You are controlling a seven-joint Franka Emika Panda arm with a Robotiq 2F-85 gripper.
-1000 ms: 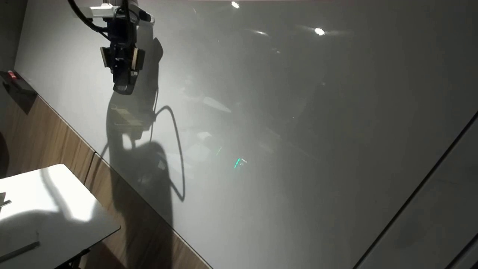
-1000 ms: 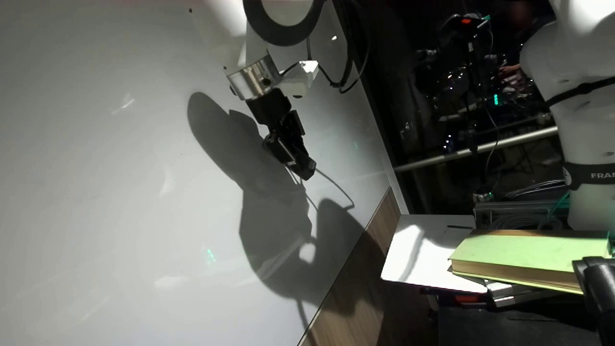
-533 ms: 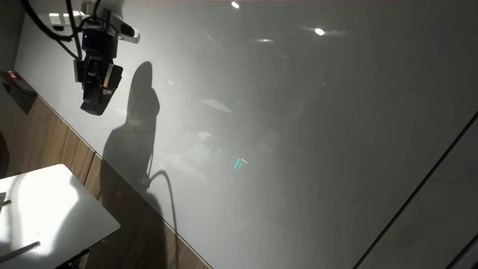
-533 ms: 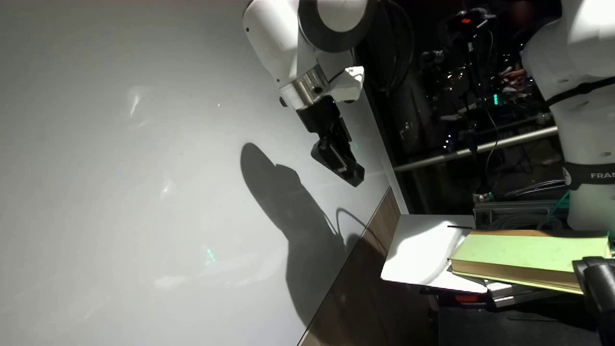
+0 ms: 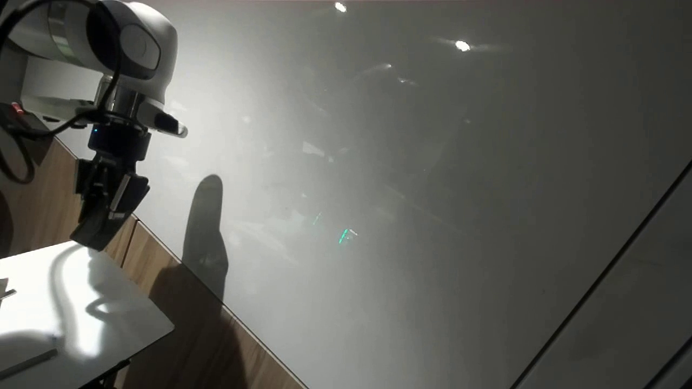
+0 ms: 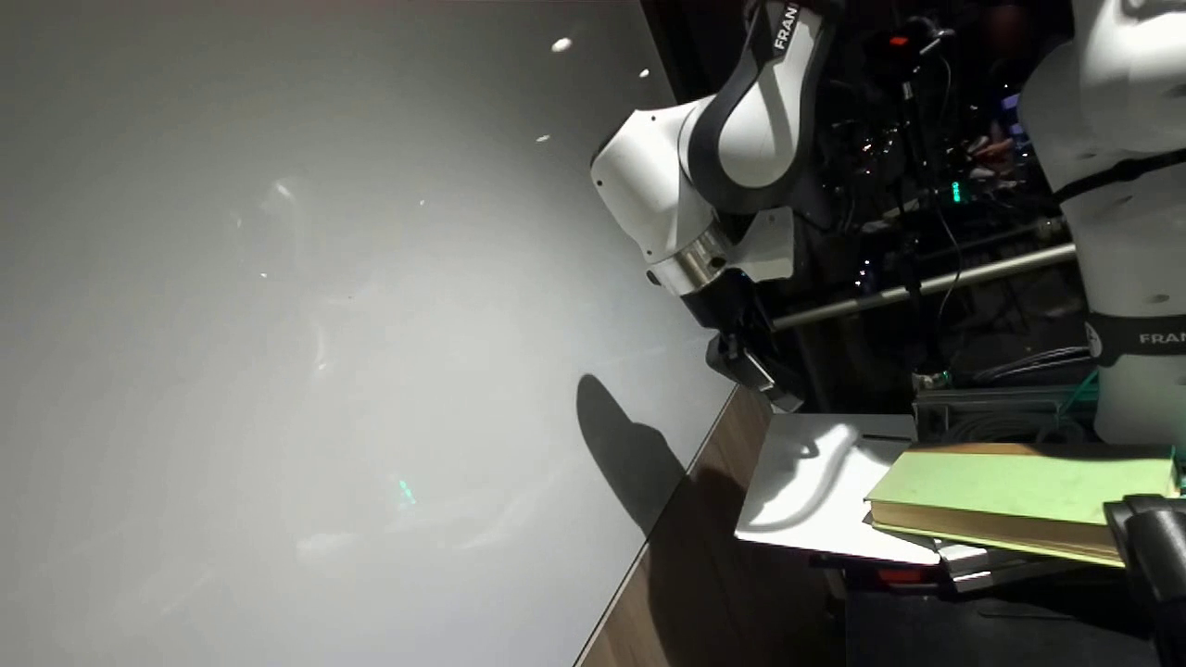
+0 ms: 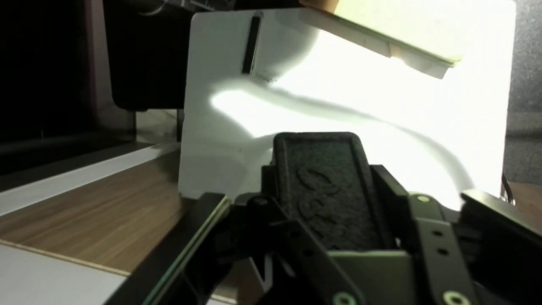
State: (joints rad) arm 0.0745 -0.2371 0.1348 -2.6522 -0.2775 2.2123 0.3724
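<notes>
The pincer (image 7: 327, 180) is parted only to the width of the dark embossed block (image 7: 334, 201) clamped within it, while contact with the table (image 7: 216, 127) cannot be confirmed.

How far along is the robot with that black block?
Done, it seems: getting hold of the black block, because the gripper is shut on its sides. In hand now: the block, tilted down near the edge of the white table, apart from the big white board. Left, perhaps: setting it down, since the gripper hasn't let go.
</notes>
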